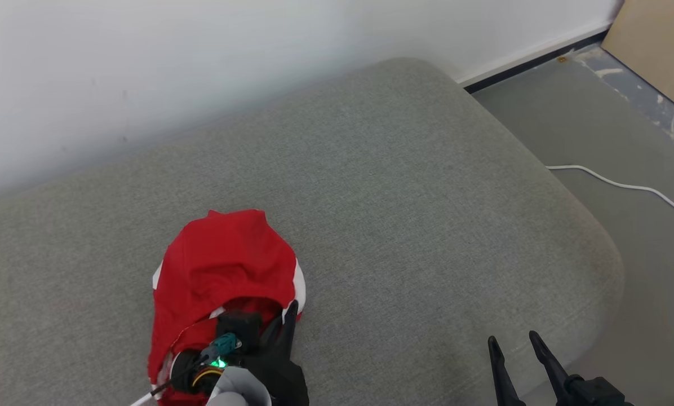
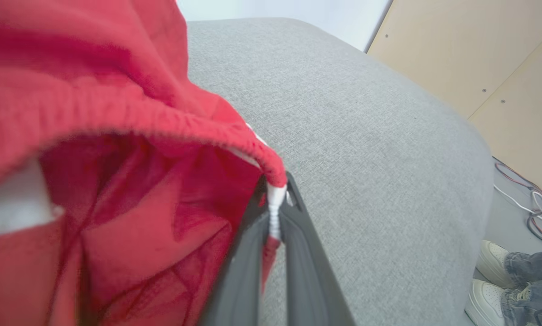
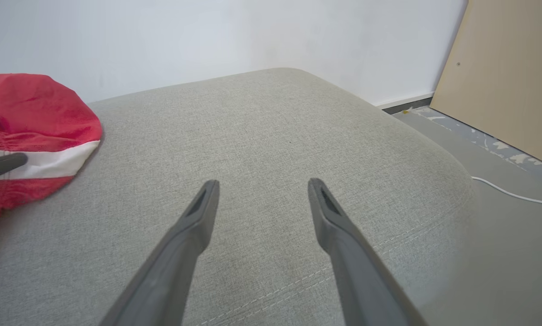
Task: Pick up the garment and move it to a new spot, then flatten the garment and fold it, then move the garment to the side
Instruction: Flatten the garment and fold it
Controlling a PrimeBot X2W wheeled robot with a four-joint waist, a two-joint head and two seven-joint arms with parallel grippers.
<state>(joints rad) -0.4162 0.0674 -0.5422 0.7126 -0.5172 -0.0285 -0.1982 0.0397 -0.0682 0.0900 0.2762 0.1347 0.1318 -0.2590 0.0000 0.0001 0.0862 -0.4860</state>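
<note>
The garment (image 1: 224, 270) is red with white side stripes and lies bunched on the grey cushion (image 1: 399, 197), at the lower left of the head view. My left gripper (image 1: 288, 316) is at its near right edge, shut on the elastic hem. In the left wrist view the two fingers pinch the white-and-red hem of the garment (image 2: 117, 113) at the left gripper (image 2: 276, 194). My right gripper (image 1: 514, 339) stands open over bare cushion at the lower right. The right wrist view shows the right gripper (image 3: 263, 183) with nothing between its fingers, and the garment (image 3: 35, 113) far to its left.
A white wall runs behind the cushion. Grey floor lies to the right, with a white cable (image 1: 624, 186) and a leaning wooden board (image 1: 658, 45). A person's white shoes (image 2: 491, 271) and jeans stand by the cushion's corner, near more cables.
</note>
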